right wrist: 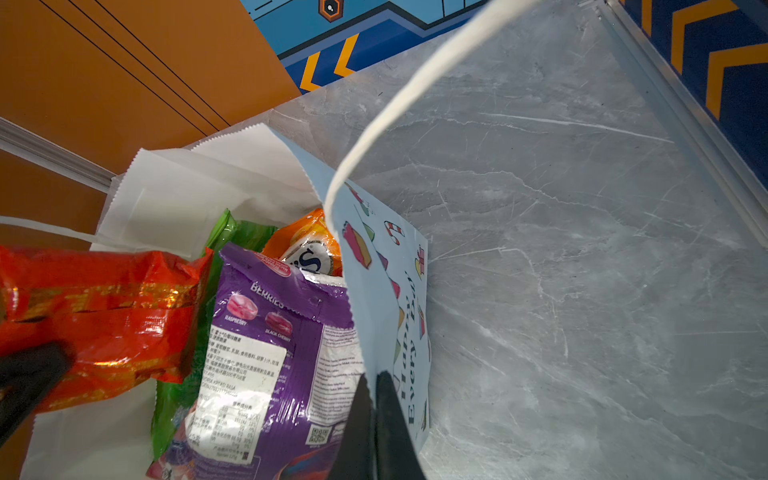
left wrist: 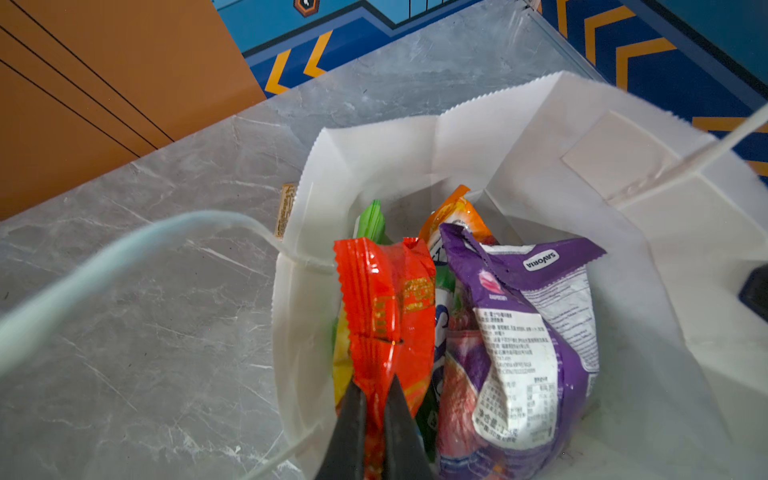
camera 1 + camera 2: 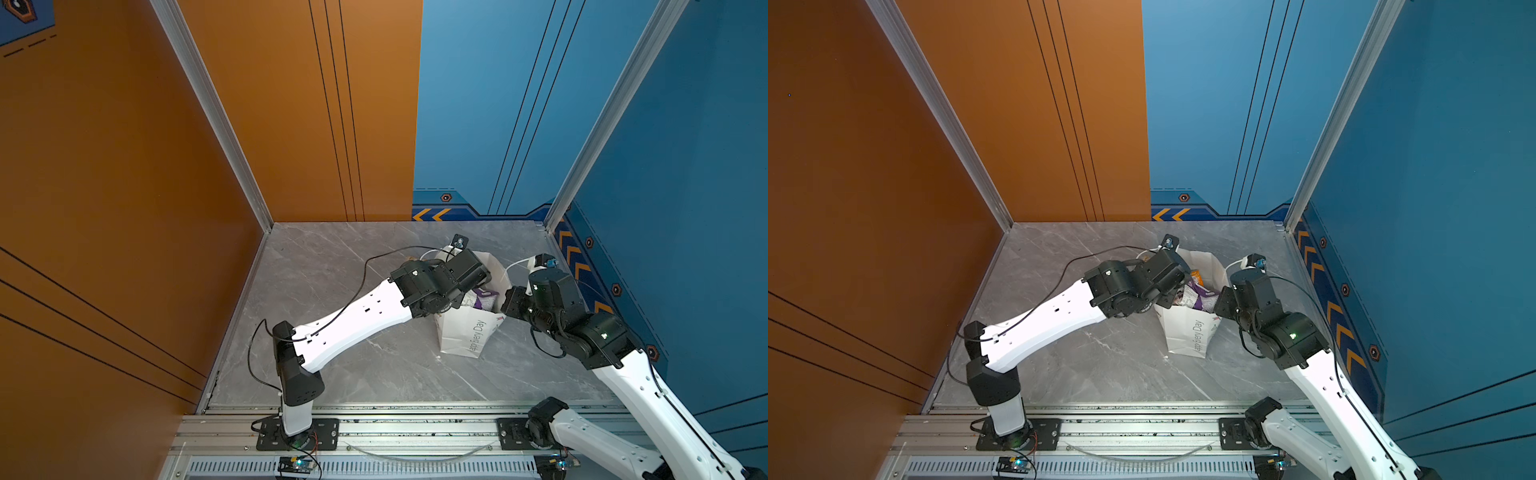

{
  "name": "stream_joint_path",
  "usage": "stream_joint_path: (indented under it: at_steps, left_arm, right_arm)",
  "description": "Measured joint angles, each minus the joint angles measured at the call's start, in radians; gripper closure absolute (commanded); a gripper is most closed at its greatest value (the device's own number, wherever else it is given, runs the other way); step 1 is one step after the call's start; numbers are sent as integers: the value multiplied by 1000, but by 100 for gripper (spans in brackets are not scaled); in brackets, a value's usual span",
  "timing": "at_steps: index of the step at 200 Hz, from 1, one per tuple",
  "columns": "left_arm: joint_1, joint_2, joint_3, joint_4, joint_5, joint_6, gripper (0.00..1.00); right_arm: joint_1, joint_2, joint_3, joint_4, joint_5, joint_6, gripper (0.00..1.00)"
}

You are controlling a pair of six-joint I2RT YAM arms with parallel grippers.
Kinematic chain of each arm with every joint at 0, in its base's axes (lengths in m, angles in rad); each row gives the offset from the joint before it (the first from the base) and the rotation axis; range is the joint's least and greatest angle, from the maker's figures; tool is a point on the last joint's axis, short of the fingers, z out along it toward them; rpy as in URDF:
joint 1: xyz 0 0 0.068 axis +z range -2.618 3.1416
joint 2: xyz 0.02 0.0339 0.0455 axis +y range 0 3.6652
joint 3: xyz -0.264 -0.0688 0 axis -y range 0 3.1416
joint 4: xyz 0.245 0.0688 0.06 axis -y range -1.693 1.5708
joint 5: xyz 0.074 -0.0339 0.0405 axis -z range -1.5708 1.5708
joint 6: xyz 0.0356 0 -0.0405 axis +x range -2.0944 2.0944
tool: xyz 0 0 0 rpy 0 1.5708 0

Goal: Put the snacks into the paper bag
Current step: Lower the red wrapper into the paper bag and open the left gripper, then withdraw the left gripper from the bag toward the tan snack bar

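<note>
The white paper bag (image 3: pixel 465 336) (image 3: pixel 1187 332) stands upright on the table between both arms. My left gripper (image 2: pixel 376 380) is shut on a red snack packet (image 2: pixel 386 299) (image 1: pixel 104 307), which hangs in the bag's mouth. Inside the bag are a purple packet (image 2: pixel 519 332) (image 1: pixel 266 345), an orange packet (image 2: pixel 453 212) (image 1: pixel 307 241) and a green packet (image 2: pixel 372 216) (image 1: pixel 232 237). My right gripper (image 1: pixel 374 376) is shut on the printed side wall of the paper bag (image 1: pixel 386 266). In both top views the wrists hide the fingers.
The edge of a small tan packet (image 2: pixel 286 212) shows on the grey marble table (image 3: pixel 332 266) just outside the bag's wall. White cord handles (image 2: pixel 124 257) (image 1: pixel 415 83) loop out from the bag. Orange and blue walls close in the table.
</note>
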Motion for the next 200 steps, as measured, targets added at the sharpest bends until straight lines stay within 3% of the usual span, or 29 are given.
stream_joint_path:
  at_steps: [45,83,129,156,200]
  left_arm:
    - [3,7,41,-21,48,-4,61]
    - [-2,7,60,-27,63,2,47]
    - [-24,-16,68,-27,71,13,39]
    - [-37,-113,30,10,72,41,29]
    - [-17,-406,-175,178,89,73,23]
  right_arm:
    - [-2,0,0,0,0,0,100]
    - [-2,0,0,0,0,0,100]
    - [-2,0,0,0,0,0,100]
    - [-5,0,0,0,0,0,100]
    - [-8,0,0,0,-1,0,100]
